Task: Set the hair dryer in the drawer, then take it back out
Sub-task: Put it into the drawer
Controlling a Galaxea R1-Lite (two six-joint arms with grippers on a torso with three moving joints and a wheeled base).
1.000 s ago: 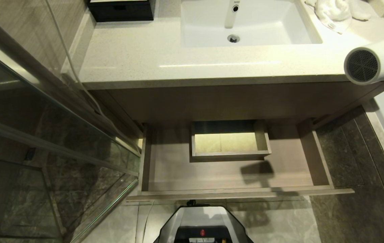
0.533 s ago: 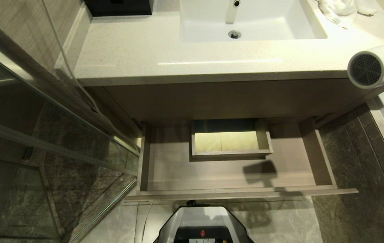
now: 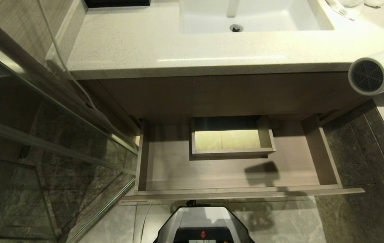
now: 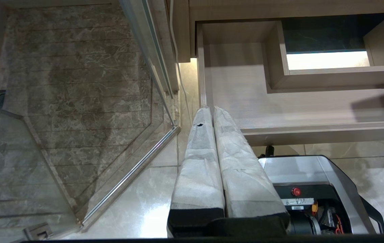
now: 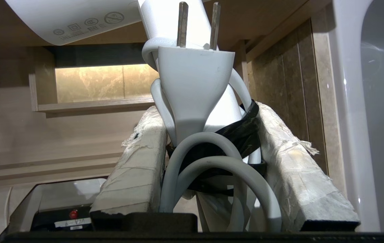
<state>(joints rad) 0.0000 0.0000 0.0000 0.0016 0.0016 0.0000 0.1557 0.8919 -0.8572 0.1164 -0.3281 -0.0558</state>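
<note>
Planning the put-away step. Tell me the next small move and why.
Probably lower the right end effector toward the open drawer. It grips the hair dryer by the handle and bundled cord, up at counter height, right of the drawer's bare floor.

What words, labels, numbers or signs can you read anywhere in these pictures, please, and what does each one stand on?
White label under the red button on the robot's black base: seen upside down, roughly "VLA-9", uncertain.
Small white hair dryer's barrel: a row of grey round and square safety symbols with tiny print, too small to read.
Moulded lettering on the white cord beside the white plug: too blurred to read.
Nothing else carries legible text.
</note>
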